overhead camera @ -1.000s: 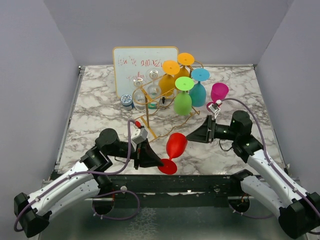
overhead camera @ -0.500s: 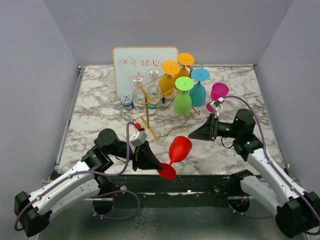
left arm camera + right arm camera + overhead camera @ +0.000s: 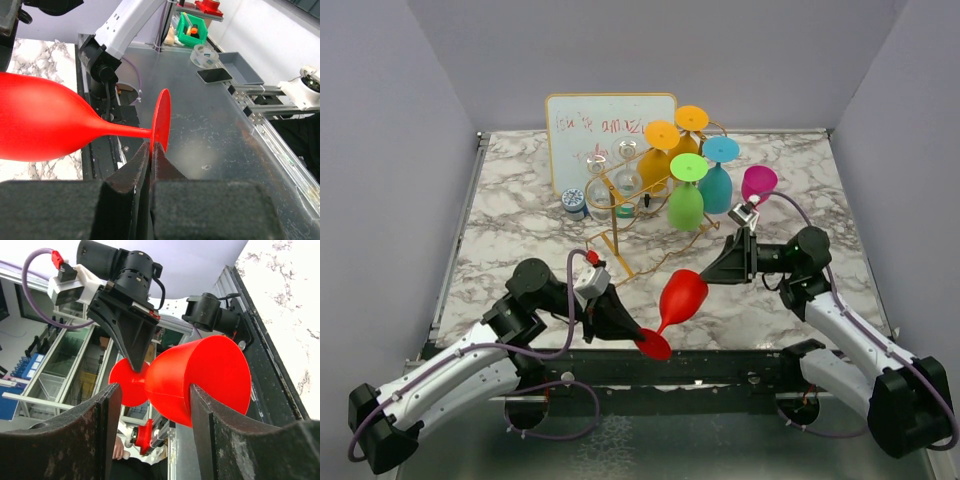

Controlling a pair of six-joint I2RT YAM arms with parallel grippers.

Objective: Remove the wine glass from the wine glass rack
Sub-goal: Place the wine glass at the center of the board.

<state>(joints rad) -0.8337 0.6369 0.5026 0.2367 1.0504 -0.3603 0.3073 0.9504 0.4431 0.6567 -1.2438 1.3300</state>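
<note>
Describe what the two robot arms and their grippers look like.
The left arm and right arm have white shells with black joints. The left gripper and right gripper are black wedges tapering to two flat fingers. A purple cable runs along each arm; the left one ends in a red plug.

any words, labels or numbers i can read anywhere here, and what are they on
whiteboard: red handwriting in a few lines, too small and blurred to read
small jar with a blue patterned lid: a label, if there is one, is too small to tell
red wine glass: no print visible in any view
Nothing in these views can be quoted as readable text.
</note>
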